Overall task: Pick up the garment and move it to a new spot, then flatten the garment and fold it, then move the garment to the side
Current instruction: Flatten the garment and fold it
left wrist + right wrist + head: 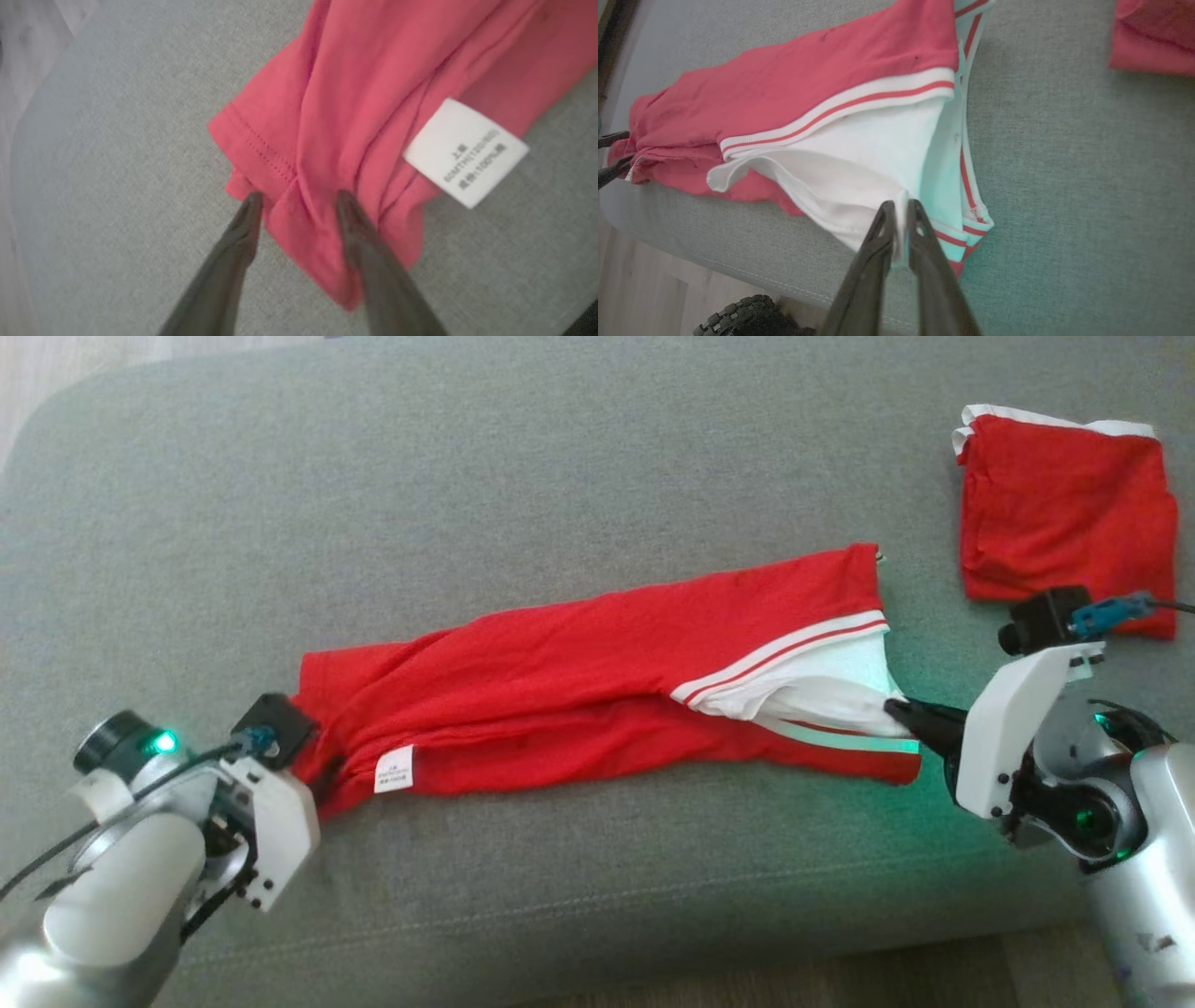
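From the head, the red garment (579, 672) lies stretched across the grey cushion (560, 476), with the left gripper (316, 782) at its hem end, the right gripper (901, 711) at its white-trimmed end, and a folded red cloth (1064, 513) well apart. The left wrist shows that gripper's fingers parted astride a bunched fold near the white label (466, 151). The right wrist shows its fingers pinched tight on the garment's white edge.

Two red garments (560, 672) (1064, 513), two end effectors (296, 200) (896, 709), one white label (394, 772), one grey cushion (467, 476).
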Robot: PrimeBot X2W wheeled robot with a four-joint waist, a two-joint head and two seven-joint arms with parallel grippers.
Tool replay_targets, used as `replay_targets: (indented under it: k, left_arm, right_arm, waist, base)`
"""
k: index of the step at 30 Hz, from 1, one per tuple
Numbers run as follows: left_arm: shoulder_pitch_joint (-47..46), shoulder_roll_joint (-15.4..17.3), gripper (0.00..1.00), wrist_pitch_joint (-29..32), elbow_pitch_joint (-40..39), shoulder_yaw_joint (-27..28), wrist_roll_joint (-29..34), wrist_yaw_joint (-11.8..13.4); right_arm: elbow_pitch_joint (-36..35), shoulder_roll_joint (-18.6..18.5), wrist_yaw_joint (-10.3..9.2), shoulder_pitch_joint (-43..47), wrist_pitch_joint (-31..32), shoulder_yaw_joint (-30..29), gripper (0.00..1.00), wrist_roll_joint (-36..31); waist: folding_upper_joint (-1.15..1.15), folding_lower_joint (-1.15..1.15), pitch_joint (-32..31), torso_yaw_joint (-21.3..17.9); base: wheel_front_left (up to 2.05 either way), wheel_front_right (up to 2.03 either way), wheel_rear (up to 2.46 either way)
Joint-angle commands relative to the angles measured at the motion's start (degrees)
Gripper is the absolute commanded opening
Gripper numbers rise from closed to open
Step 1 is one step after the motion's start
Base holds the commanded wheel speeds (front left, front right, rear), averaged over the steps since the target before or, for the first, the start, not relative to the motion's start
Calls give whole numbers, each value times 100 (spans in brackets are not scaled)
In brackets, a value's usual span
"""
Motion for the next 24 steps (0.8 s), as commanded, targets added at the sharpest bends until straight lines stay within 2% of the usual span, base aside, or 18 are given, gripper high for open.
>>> replay_targets:
  k: [1, 2, 4, 5, 7, 10, 13, 18, 20, 22, 24]
  left_arm:
    - [-118, 296, 100, 36, -139, 239, -110, 10]
    - [-114, 320, 100, 24, -166, 288, -170, 25]
    - [-108, 366, 100, -156, -298, 594, -381, 307]
    - [-108, 366, 100, -156, -298, 594, -381, 307]
    - [-42, 343, 100, -325, -405, 861, -614, 526]
    - [101, 287, 100, -661, -625, 1293, -981, 866]
    - [320, 110, 100, -1125, -894, 1814, -1453, 1221]
    - [884, -273, 100, -1726, -1450, 2559, -2174, 1585]
    - [1148, -465, 100, -1846, -1728, 2826, -2337, 1663]
    - [1430, -709, 100, -1897, -2037, 3100, -2408, 1626]
    - [1743, -948, 100, -1905, -2389, 3424, -2116, 1542]
  right_arm:
    - [-292, -103, -1, -21, 26, 87, 100, -102]
    - [-314, -113, -1, 7, 37, 94, 100, -130]
    - [-376, -148, -1, 83, 61, 118, 100, -235]
    - [-376, -148, -1, 83, 61, 118, 100, -235]
    - [-433, -201, -1, 129, 60, 166, 100, -351]
    - [-582, -160, -1, 88, -320, 46, 100, -482]
    - [-735, 0, -1, 25, -953, -54, 100, -592]
    - [-962, 324, -1, 94, -2183, -64, 100, -713]
    - [-1021, 455, -1, 151, -2803, -84, 100, -899]
    - [-1002, 659, -1, 271, -3389, -137, 100, -1047]
    - [-934, 938, -1, 449, -4025, -317, 100, -1266]
  waist:
    - [0, 0, -17, -6]
    - [0, 0, -29, -9]
    - [0, 0, -82, -20]
    - [0, 0, -82, -20]
    - [0, 0, -145, -13]
    - [0, 0, -235, 16]
    - [0, 0, -320, 52]
    - [0, 0, -451, 117]
    - [0, 0, -488, 141]
    - [0, 0, -544, 172]
    - [0, 0, -629, 210]
  base:
    - [0, 0, 0]
    - [0, 0, 0]
    - [0, 0, 0]
    - [0, 0, 0]
    - [0, 0, 0]
    - [0, 0, 0]
    - [0, 0, 0]
    - [0, 0, 0]
    - [0, 0, 0]
    - [0, 0, 0]
    - [0, 0, 0]
